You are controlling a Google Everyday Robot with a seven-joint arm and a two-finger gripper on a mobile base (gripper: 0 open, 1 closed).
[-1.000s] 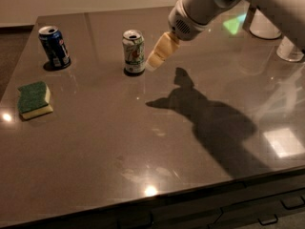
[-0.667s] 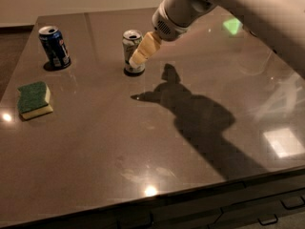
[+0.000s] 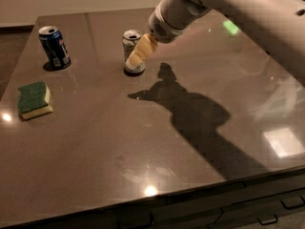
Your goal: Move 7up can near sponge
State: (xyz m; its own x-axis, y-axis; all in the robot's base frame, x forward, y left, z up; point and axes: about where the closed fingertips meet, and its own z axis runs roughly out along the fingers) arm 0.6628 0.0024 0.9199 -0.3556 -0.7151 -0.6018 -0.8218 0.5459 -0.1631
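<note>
The 7up can (image 3: 129,37) stands upright at the back middle of the dark table (image 3: 95,151); its silver top and left side show. My gripper (image 3: 134,60) has come in from the upper right and is still above and in front of the can, its cream tip covering the can's front and right side. The sponge (image 3: 33,99), green on top with a yellow base, lies flat near the table's left edge, well to the left and front of the can.
A dark blue can (image 3: 54,46) stands at the back left, behind the sponge. My arm (image 3: 228,13) crosses the upper right and casts a large shadow (image 3: 200,123) over the table's middle. The table's front edge (image 3: 157,199) runs along the bottom.
My gripper has moved left and down from beside the 7up can to above and in front of it, now overlapping its front. The can, the sponge and the blue can have not moved.
</note>
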